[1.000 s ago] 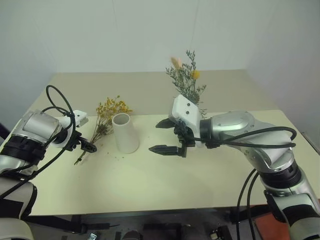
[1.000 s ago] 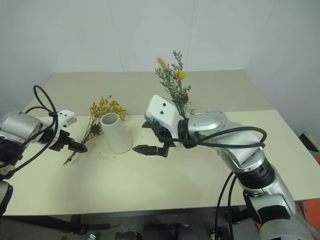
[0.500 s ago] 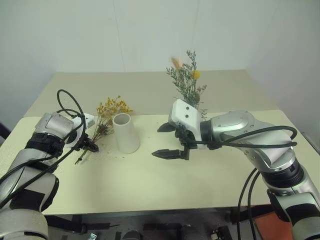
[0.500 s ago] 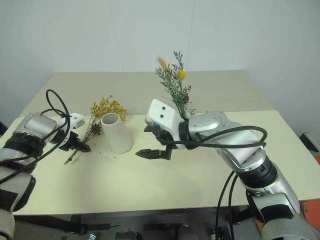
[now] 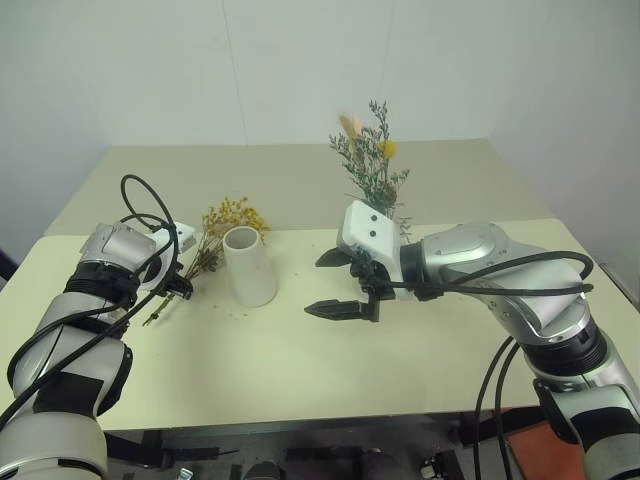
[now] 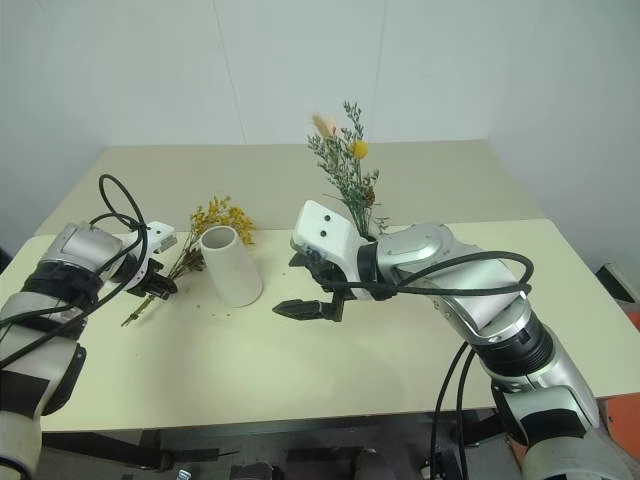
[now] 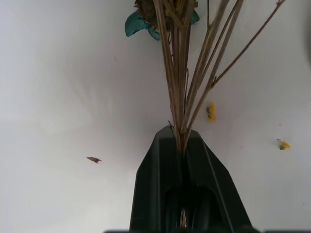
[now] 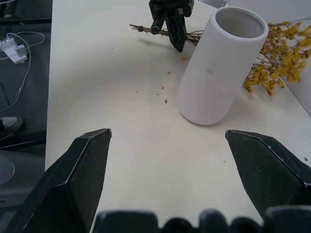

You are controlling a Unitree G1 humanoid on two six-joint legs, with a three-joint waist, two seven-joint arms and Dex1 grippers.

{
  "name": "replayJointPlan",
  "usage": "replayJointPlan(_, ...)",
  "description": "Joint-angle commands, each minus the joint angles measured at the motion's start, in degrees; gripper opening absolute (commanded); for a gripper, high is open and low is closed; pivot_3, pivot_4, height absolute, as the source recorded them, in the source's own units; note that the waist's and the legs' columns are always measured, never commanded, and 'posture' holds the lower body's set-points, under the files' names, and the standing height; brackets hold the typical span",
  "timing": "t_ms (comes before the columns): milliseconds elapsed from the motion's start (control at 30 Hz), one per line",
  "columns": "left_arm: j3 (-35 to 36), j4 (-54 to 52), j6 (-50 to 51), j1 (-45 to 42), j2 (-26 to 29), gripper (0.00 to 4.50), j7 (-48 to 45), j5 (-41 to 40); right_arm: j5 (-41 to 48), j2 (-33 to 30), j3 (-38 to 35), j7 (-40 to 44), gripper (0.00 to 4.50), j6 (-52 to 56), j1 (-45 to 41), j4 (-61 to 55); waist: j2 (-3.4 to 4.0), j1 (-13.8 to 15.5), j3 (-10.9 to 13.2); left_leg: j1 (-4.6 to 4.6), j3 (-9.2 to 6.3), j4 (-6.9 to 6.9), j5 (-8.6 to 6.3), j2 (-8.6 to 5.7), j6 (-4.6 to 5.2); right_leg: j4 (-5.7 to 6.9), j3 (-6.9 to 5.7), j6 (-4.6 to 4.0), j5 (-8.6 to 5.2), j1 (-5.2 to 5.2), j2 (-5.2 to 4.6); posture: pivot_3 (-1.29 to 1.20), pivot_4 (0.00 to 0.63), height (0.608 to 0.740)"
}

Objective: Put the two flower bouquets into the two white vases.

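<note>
Left jaws (image 7: 182, 145): I'm clamping them on the yellow bouquet (image 5: 222, 222) stems.
Right jaws (image 8: 172, 160): I'm holding them wide open near the tall vase (image 5: 249, 265).

Bare tabletop (image 5: 300, 360) before tall vase (image 5: 250, 265)

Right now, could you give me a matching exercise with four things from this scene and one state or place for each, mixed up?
1. left gripper
2. right gripper
3. tall white vase
4. green bouquet

a. standing empty on the table
b. jaws wide open, holding nothing
c. upright behind the right arm
d. shut on the yellow bouquet's stems

Pairs: 1-d, 2-b, 3-a, 4-c
</note>
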Motion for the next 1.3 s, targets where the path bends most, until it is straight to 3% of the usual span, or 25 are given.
replayJointPlan(33, 4.23, -2.5, 3.01, -1.59, 2.33, 0.01, 3.04, 0.72, 0.14, 0.09, -1.63, -0.31, 4.5, 0.26, -0.19, -1.68, 0.0, -0.01, 0.0, 0.0, -0.01, 0.0, 0.0, 0.0, 0.0, 0.0, 0.0, 0.0, 0.0, 0.0, 0.0, 0.0, 0.15, 0.74)
replayJointPlan(133, 7.52, -8.35, 6.06, -0.01, 4.52, 0.01, 6.26, 0.77, -0.01, 0.41, -1.4, -0.62, 4.5, 0.25, 0.19, -1.78, 0.0, -0.06, 0.0, -0.1, -0.06, 0.01, 0.0, 0.0, 0.0, 0.02, -0.03, 0.0, 0.01, -0.06, 0.0, 0.0, 0.15, 0.74)
replayJointPlan(300, 19.05, -21.55, 14.62, 1.96, 6.54, 0.01, 12.17, -2.02, 0.46, 2.08, -2.16, -2.67, 4.5, 1.49, 1.24, -2.41, 0.0, 0.05, 0.0, -0.18, -0.15, 0.01, 0.0, 0.0, 0.0, 0.06, -0.11, 0.0, 0.01, -0.08, -0.01, 0.0, 0.15, 0.74)
replayJointPlan(567, 31.92, -39.28, 23.46, 0.73, 6.72, 0.01, 14.66, -9.56, -0.94, 9.56, -4.92, -12.67, 4.5, 6.23, 0.41, -0.49, 0.0, 0.08, 0.0, -0.17, -0.2, 0.04, 0.0, 0.0, -0.01, 0.08, -0.17, 0.0, 0.02, -0.06, -0.02, 0.0, 0.15, 0.74)
replayJointPlan(833, 36.16, -48.13, 22.87, -2.27, 2.65, 0.01, 13.7, -18.88, -0.04, 13.22, -6.76, -16.86, 4.5, 14.4, -3.61, 4.08, 0.0, 0.13, 0.0, -0.17, -0.19, 0.04, 0.0, -0.01, -0.01, 0.09, -0.18, -0.01, 0.03, -0.04, -0.02, 0.0, 0.15, 0.74)
replayJointPlan(1133, 39.09, -49.16, 17.43, -1.55, -3.48, 0.01, 16.23, -25.22, 0.72, 15.31, -8.24, -17.72, 4.5, 19.21, -6.21, 7.31, 0.0, -0.05, 0.0, -0.15, -0.18, 0.04, 0.0, 0.0, -0.01, 0.09, -0.15, -0.03, 0.04, -0.05, -0.02, 0.0, 0.15, 0.74)
replayJointPlan(1300, 40.86, -50.12, 20.14, -0.48, -5.2, 0.01, 17.18, -29.23, 0.42, 15.44, -8.3, -17.95, 4.5, 19.88, -6.39, 7.25, 0.0, -0.04, 0.0, -0.16, -0.19, 0.03, 0.0, 0.0, -0.01, 0.08, -0.16, -0.03, 0.04, -0.06, -0.01, 0.0, 0.15, 0.74)
